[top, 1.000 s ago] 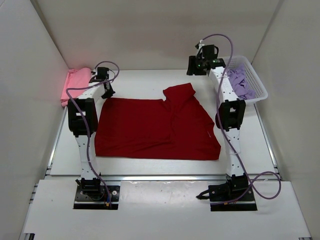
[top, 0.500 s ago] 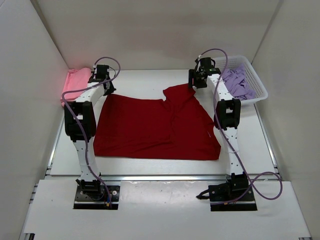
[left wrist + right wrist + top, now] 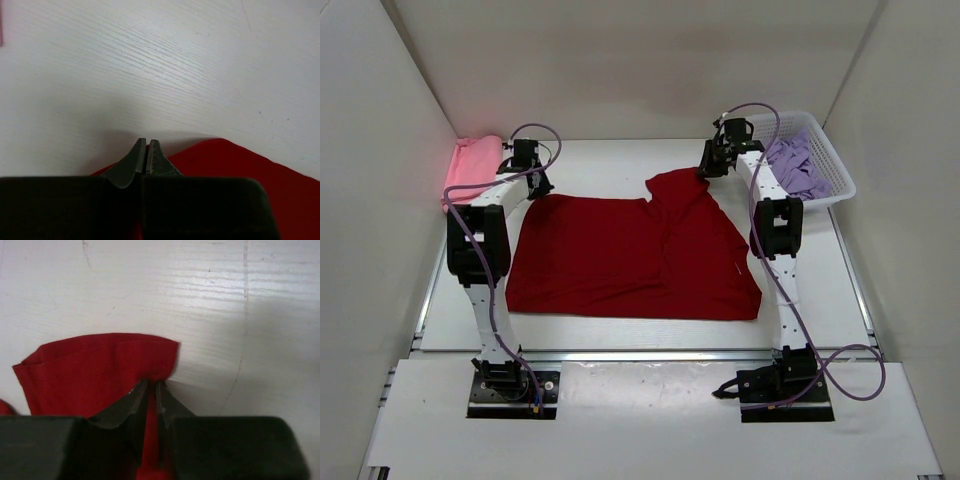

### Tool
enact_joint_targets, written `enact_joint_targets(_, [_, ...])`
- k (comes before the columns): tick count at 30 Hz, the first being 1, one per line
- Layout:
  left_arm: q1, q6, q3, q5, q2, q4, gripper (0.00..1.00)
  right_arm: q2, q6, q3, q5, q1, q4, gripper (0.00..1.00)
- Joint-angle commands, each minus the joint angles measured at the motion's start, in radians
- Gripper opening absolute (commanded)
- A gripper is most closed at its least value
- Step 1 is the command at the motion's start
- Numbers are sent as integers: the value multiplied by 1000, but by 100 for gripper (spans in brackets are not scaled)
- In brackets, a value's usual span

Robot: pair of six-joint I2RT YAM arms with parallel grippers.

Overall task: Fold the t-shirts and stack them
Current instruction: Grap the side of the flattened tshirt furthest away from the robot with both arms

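1. At the far left edge of the table (image 3: 610, 155) lies the pink shirt (image 3: 470, 166). It looks like a compact folded pile, but it is small in the overhead view, so I cannot be sure. If so, one shirt of the three is done.
2. The left gripper (image 3: 146, 150) has its jaws pressed together on the far left corner of the dark red shirt (image 3: 630, 255).
3. This shirt lies spread almost flat in the middle of the table, already folded in half lengthwise.
4. The right gripper (image 3: 150, 390) is at the far right sleeve, its jaws nearly together with red cloth between them.
5. The lavender shirt (image 3: 798, 165) lies crumpled in the white basket (image 3: 842, 188) at the far right, untouched. I judge the task is about one third along: the red shirt needs more folding and stacking, then the lavender one.
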Motion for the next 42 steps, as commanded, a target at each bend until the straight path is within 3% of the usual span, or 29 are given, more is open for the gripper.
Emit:
enact_joint_targets(1, [3,-13,-5,33,-102,42,0,31,58,28,-50,-4,20,10])
enact_joint_targets(3, [-2,-13,3,31,-111,37,0,32,55,59,-45,3,7,0])
enact_joint_targets(11, [24,-35,-45,74,-150,57,0,-87,49,111,-125,11,-42,0])
enact_joint_targets(14, [36,-43,-78,74,-174,67,0,-126,27,138,-168,16,-148,0])
enact_joint_targets(18, [45,-66,-100,97,-197,83,0,-153,-5,41,-150,45,-183,0])
enact_joint_targets(20, [39,-68,-86,123,-197,65,0,-138,-5,97,-177,46,-275,0])
enact_joint_targets(23, [35,-71,-111,129,-220,79,0,-245,-42,53,-29,91,-300,0])
enact_joint_targets(27, [35,-85,-132,140,-247,94,0,-369,-56,-31,27,115,-332,0])
enact_joint_targets(29, [35,-88,-140,140,-254,106,0,-461,-62,-217,40,131,-291,0])
enact_joint_targets(31, [39,-86,-134,155,-248,94,0,-579,-47,-487,57,143,-117,0])
enact_joint_targets(33, [41,-89,-143,168,-246,100,0,-711,4,-868,24,122,65,1])
enact_joint_targets(35, [43,-100,-158,174,-248,111,0,-881,33,-1032,2,106,203,0])
enact_joint_targets(40, [26,-89,-183,163,-266,102,0,-1015,47,-1183,7,106,269,0])
enact_joint_targets(42, [30,-89,-256,160,-306,129,0,-1093,84,-1319,5,94,329,0])
